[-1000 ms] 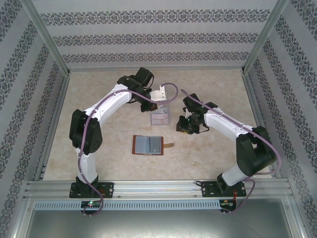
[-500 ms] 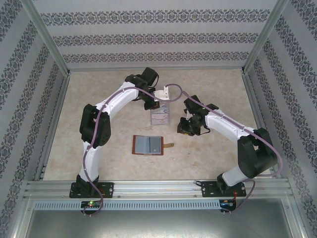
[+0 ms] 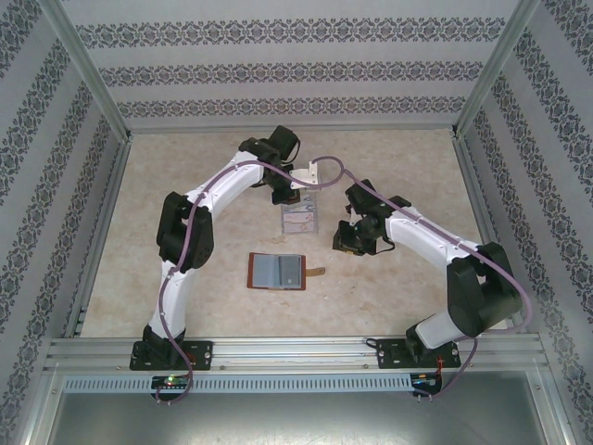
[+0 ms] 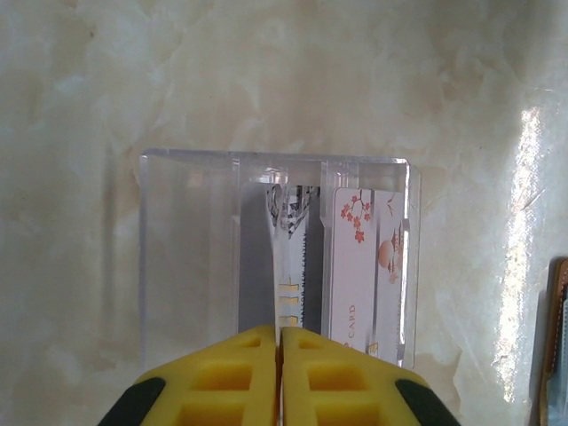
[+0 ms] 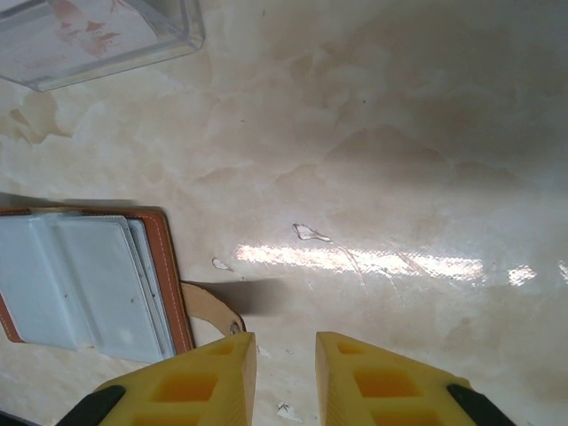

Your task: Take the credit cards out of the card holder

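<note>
The card holder (image 3: 277, 272) lies open on the table, brown leather with grey-blue pockets, its strap tab (image 5: 209, 306) pointing right. In the right wrist view the card holder (image 5: 84, 284) sits at the lower left. My left gripper (image 4: 280, 330) is shut on a thin credit card (image 4: 288, 266), seen edge-on and standing in a slot of the clear rack (image 4: 186, 257). A pale credit card with red blossoms (image 4: 355, 266) stands in the slot to its right. My right gripper (image 5: 286, 342) is open over bare table, just right of the strap tab, with nothing between its fingers.
The clear rack (image 3: 299, 218) stands behind the card holder, between the two grippers, the left gripper (image 3: 293, 188) above its far end and the right gripper (image 3: 350, 237) to its right. Patterned walls and metal rails (image 3: 102, 102) enclose the table.
The left arm's elbow has swung right and its gripper has shifted slightly toward the back over the rack. The right arm has hardly moved.
</note>
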